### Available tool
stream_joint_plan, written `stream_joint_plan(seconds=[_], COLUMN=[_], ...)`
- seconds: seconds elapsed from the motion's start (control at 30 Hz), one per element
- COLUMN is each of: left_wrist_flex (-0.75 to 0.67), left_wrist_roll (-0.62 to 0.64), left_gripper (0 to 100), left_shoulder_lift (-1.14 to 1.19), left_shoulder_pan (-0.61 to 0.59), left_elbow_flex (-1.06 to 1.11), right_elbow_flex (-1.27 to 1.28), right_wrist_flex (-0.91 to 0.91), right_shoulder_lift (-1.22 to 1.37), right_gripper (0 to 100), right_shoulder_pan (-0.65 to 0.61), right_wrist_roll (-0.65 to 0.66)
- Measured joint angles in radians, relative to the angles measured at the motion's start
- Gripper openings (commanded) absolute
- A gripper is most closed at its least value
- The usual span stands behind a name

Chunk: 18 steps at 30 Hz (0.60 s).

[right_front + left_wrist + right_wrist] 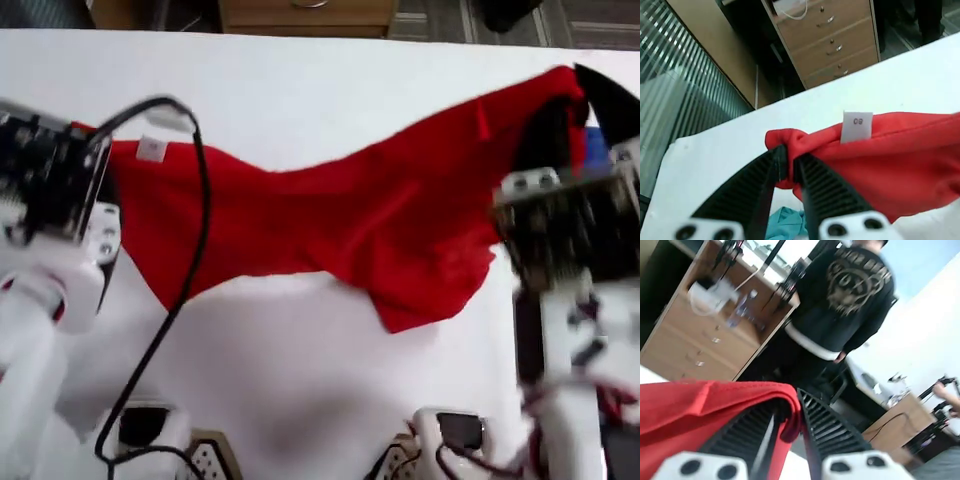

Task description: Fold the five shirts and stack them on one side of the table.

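Note:
A red shirt [340, 220] hangs stretched across the white table [300, 80], lifted between the two arms. My left gripper [789, 162] is shut on one bunched corner of the red shirt [890, 160], beside its white label [857, 125]. My right gripper [790, 415] is shut on the fabric edge of the red shirt [690, 405] at the other end, raised at the table's right side. In the high view the left arm [50, 200] is at the left edge and the right arm [570, 230] at the right edge. The shirt's middle sags toward the table.
A teal cloth [785, 225] lies on the table under the left gripper. A black cable [190, 250] loops down from the left arm across the shirt. Wooden drawers [835, 40] stand beyond the table's far edge. The arm bases [440, 440] sit along the near edge.

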Motion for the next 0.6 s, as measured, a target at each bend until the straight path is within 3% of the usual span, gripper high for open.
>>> stream_joint_plan(seconds=[0.33,0.6], left_wrist_flex=[0.0,-0.06], left_wrist_roll=[0.0,0.0], left_gripper=[3,3], left_shoulder_lift=[-0.129,-0.086], left_shoulder_pan=[0.0,-0.002], left_elbow_flex=[-0.009,-0.014], right_elbow_flex=[-0.015,-0.021], right_wrist_flex=[-0.029,-0.046], right_shoulder_lift=[-0.166,-0.163], right_gripper=[1.9,1.9], right_shoulder_pan=[0.0,-0.002], right_wrist_roll=[0.0,-0.066])
